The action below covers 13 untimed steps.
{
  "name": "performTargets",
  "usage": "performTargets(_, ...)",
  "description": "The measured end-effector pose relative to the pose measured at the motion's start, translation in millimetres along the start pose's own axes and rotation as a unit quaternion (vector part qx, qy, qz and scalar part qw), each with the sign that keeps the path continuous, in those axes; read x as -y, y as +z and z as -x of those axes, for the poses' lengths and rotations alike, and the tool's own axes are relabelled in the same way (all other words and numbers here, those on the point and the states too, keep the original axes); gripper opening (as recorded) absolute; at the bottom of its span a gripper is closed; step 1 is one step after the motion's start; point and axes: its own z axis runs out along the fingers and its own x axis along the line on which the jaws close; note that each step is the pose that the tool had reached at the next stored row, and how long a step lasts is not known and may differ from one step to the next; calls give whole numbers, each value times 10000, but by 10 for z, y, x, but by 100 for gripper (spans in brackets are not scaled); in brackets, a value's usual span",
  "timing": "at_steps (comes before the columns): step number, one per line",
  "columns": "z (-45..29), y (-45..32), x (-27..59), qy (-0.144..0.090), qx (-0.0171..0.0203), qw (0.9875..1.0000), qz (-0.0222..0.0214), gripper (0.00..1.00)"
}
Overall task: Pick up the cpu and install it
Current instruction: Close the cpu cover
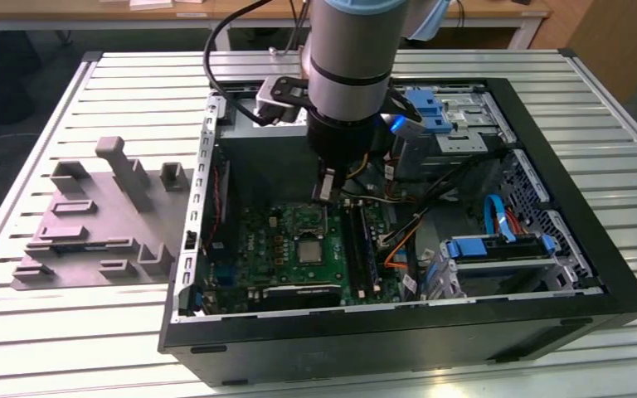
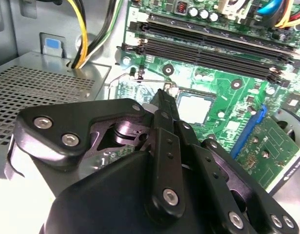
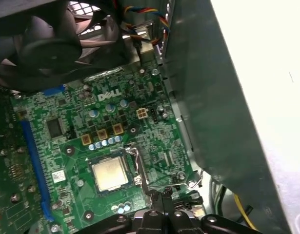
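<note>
Arm (image 1: 347,75) hangs down into the open case (image 1: 617,290), gripper tip (image 1: 324,192) low over the board (image 1: 279,249). The cpu (image 1: 309,249) lies flat in the socket (image 1: 308,249) mid-board; in the exterior view it sits at about 6 o'clock from the gripper tip, near but apart, no contact. In the second wrist view the fingers (image 2: 165,122) come to a thin point with no gap showing and nothing between them, so I read the gripper (image 2: 162,100) as clenched and empty. There the cpu (image 2: 192,107) is just past the tip, at roughly 4 o'clock from it, pale square top facing up, the socket frame (image 2: 214,97) around it. In the first wrist view the cpu (image 3: 110,174) shows as a silvery square inside the socket (image 3: 113,173), the retention lever (image 3: 140,170) running along one side; the gripper tip (image 3: 165,196) sits beside the socket's lever edge, with the cpu at about 10 o'clock from it. The chip is square, so no real long axis; its edges run parallel to the socket frame and the RAM slots (image 2: 213,46). Judgement: the cpu looks already seated, with the gripper clear of it and off to the lever side rather than over it. Whether the lever is latched, can't tell. A grey fixture tray (image 1: 97,224) rests on the slatted table (image 1: 97,332) outside the case at 9 o'clock, well apart from the work.
</note>
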Motion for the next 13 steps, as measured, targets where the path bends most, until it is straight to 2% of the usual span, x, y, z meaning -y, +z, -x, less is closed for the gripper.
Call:
performTargets(2,0,1,1,-5,-63,10000,-22,11)
performTargets(4,0,1,1,-8,-104,9999,-36,11)
performTargets(6,-1,1,0,-14,-118,9999,-39,11)
performTargets(13,-18,4,4,-33,-123,9999,-42,11)
